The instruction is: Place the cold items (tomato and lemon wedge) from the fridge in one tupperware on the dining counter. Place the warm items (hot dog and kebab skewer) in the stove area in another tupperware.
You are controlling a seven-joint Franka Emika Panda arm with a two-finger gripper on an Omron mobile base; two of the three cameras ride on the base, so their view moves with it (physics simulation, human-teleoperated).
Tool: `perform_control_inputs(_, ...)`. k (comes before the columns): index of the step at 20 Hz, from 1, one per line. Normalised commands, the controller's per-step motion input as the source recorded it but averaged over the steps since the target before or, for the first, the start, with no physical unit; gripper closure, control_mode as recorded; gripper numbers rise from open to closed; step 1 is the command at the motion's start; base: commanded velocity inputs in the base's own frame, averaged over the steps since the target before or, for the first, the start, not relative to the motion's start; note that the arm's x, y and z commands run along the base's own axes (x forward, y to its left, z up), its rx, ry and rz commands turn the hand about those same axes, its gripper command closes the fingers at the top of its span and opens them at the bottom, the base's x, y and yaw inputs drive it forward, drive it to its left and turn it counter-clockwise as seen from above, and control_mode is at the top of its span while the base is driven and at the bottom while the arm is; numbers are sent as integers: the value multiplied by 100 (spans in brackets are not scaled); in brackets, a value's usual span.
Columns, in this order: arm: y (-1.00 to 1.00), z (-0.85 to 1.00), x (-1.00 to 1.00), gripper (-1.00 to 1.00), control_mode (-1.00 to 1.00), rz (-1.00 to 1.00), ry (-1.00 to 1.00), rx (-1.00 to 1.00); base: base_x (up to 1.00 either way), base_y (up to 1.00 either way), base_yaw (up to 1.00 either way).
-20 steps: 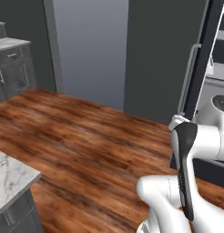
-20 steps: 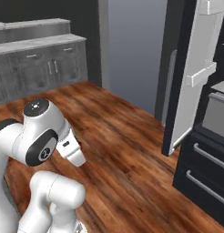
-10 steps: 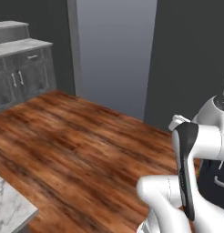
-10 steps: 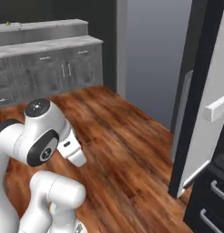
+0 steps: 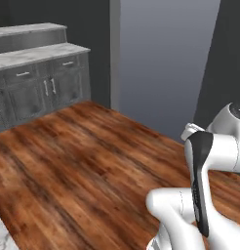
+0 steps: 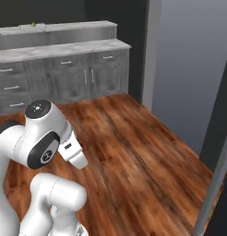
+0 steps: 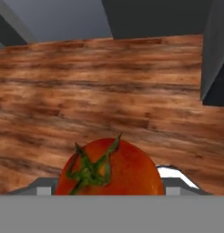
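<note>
We see the tomato (image 7: 109,167) at the bottom of the hand view, red with its green stem facing the camera, seated in the pincer (image 7: 111,184); light grey finger parts (image 7: 177,181) flank it on both sides, so we record the pincer as gripping the tomato, with its jaws set wide around the fruit. Beyond the tomato lies the wooden floor (image 7: 109,91), well apart from it. In the base views the white arm (image 6: 41,143) is folded close above the base, over the same plank floor. Grey cabinets (image 6: 64,80) with a marble surface (image 6: 60,48) line the far wall. A small green object sits on the raised back ledge; we cannot tell what it is.
</note>
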Motion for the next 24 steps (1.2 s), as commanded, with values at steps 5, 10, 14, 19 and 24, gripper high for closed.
perform_control_inputs(5,0,0,0,100,100,0,0,0,100,0,36)
perform_control_inputs(10,0,0,0,100,100,0,0,0,100,0,36)
perform_control_inputs(14,0,0,0,100,100,0,0,0,100,0,36)
perform_control_inputs(19,0,0,0,100,100,0,0,0,100,0,36)
perform_control_inputs(24,0,0,0,100,100,0,0,0,100,0,36)
